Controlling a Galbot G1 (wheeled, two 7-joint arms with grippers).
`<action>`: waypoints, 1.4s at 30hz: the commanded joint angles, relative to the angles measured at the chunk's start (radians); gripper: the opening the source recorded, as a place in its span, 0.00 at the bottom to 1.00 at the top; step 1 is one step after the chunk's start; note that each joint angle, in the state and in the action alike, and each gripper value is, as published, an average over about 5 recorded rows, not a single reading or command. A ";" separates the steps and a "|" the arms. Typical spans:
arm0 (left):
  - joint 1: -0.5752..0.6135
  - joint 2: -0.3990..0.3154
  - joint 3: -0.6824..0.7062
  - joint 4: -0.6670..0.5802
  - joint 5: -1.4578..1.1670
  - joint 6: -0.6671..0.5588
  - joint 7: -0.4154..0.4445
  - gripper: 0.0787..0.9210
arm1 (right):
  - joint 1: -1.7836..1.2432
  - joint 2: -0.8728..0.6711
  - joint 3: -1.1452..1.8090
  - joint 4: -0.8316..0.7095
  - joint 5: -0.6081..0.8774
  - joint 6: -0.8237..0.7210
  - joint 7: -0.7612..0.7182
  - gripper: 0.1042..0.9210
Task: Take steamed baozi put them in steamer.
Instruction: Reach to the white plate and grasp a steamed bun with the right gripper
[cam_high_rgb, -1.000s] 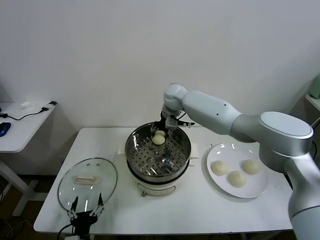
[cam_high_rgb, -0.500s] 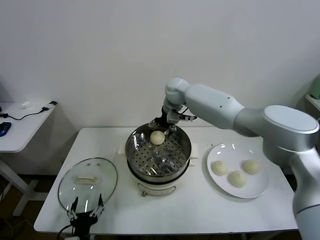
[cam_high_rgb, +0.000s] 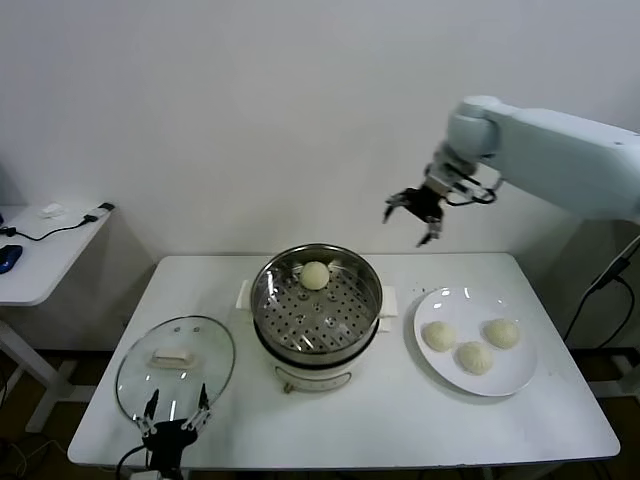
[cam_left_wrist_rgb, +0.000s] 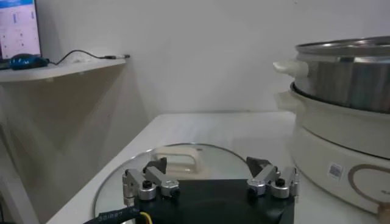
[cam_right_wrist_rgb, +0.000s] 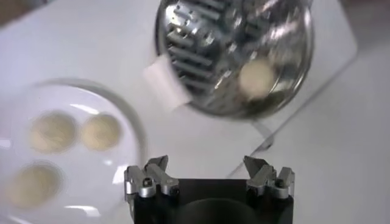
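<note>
On the left part of the white table (cam_high_rgb: 400, 440), near its front edge, a round glass lid (cam_high_rgb: 175, 365) lies flat with its pale handle up. The left hand (cam_high_rgb: 172, 418) sits low at the front edge of the table, just at the near rim of that lid; its fingers stand apart with nothing between them, as the left wrist view also shows (cam_left_wrist_rgb: 210, 176).

In the middle of the table, toward the back edge, stands the steamer (cam_high_rgb: 316, 300), a shiny steel pot on a cream-white base with side handles. One bun (cam_high_rgb: 315, 275) rests on the holed tray inside it, close to the pot's far wall. In the right wrist view the same bun (cam_right_wrist_rgb: 256, 77) shows as a pale round spot inside the pot (cam_right_wrist_rgb: 234, 49).

The right hand (cam_high_rgb: 416, 213) hangs in the air above the back edge of the table, higher than the steamer and between it and the plate, well clear of both. Its fingers are spread wide and hold nothing; the right wrist view (cam_right_wrist_rgb: 207, 173) shows the gap between them empty.

On the right part of the table lies a flat white plate (cam_high_rgb: 450, 298) carrying three more buns (cam_high_rgb: 473, 357), set close together: one toward the steamer side, one toward the front, one toward the table's right edge.
</note>
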 joint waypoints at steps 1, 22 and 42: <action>-0.005 0.004 -0.002 0.007 -0.001 -0.002 0.000 0.88 | 0.092 -0.259 -0.291 0.248 0.209 -0.399 0.085 0.88; -0.010 -0.012 -0.008 0.010 0.000 -0.004 0.003 0.88 | -0.471 -0.109 0.132 -0.022 0.087 -0.596 0.267 0.88; -0.022 -0.012 -0.013 0.037 0.005 -0.006 0.000 0.88 | -0.590 0.036 0.225 -0.164 0.077 -0.576 0.265 0.86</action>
